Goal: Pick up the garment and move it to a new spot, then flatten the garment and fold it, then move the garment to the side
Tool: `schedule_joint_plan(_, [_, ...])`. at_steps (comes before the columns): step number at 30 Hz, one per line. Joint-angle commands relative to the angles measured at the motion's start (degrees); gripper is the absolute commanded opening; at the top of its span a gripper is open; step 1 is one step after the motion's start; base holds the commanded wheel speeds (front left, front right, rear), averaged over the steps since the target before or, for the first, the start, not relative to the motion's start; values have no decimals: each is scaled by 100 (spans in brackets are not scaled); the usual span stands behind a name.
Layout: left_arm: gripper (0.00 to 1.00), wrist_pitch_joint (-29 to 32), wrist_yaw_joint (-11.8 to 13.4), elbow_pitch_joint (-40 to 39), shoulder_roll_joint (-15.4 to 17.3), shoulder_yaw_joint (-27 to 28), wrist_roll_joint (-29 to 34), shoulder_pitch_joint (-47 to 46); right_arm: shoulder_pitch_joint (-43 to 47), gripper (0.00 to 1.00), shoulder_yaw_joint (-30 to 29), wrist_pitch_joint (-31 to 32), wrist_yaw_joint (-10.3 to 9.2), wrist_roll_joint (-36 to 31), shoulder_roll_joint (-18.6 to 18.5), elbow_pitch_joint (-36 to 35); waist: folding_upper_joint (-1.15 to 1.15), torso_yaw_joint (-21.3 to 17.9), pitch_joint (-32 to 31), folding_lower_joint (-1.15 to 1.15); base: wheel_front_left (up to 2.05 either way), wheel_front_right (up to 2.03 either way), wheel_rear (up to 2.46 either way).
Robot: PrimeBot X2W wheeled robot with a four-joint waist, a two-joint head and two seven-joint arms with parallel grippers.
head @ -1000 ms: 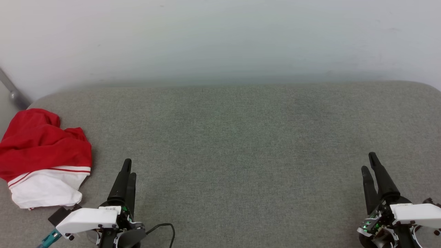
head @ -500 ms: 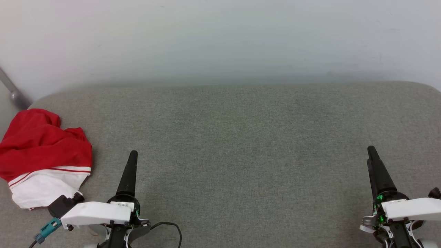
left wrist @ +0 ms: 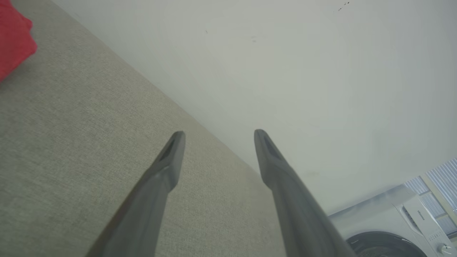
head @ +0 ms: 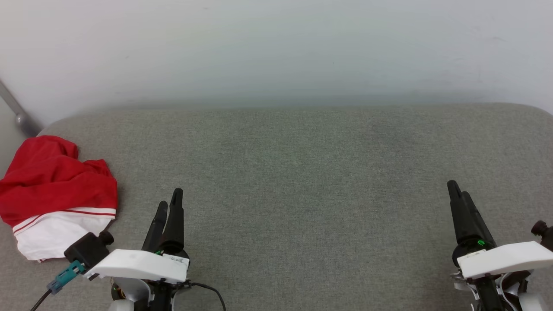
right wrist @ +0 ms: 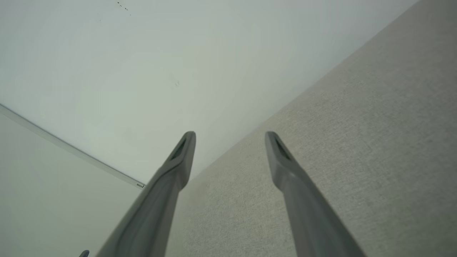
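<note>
The garment (head: 54,196) lies crumpled at the far left edge of the grey padded surface (head: 302,172), red on top with a white part and red striped trim below. A red corner of the garment (left wrist: 14,39) shows at the upper left of the left wrist view. My left gripper (head: 169,203) stands open just right of the garment, apart from it, with nothing between its fingers (left wrist: 171,157). At the lower right my right gripper (head: 457,192) is open and empty too, its fingers (right wrist: 182,157) spread above the bare surface.
A pale wall (head: 276,52) rises behind the surface's back edge. A grey pole (head: 15,114) leans at the far left. A cable (head: 211,291) trails from the left wrist. A washing machine (left wrist: 396,225) shows at the lower right of the left wrist view.
Both wrists have rolled, so the fingers show at a different angle. The left gripper has shifted slightly right and forward, the right gripper slightly left. The garment has not moved.
</note>
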Motion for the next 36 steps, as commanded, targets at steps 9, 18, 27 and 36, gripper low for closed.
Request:
schedule_joint_plan(9, [100, -201, 201, -91, 142, -250, 1483, -136, -7, 100, 62, 159, 0, -1260, -9, -281, 0, 8, 2, 0, 0, 0, 0])
schedule_joint_plan(18, [100, -353, 421, 29, 298, -475, 2336, -172, 31, 100, 27, 326, 0, -2212, 50, -494, 0, 9, 2, 0, 0, 0, 0])
schedule_joint_plan(27, [100, -494, 613, 65, 416, -648, 2926, -185, 129, 100, 12, 393, 0, -2860, 107, -675, 0, 14, 1, 0, 0, 0, 0])
schedule_joint_plan(36, [100, -612, 708, 88, 496, -797, 3347, -203, 180, 100, -54, 431, 0, -3298, 158, -764, 0, 31, -5, 0, 0, 0, 0])
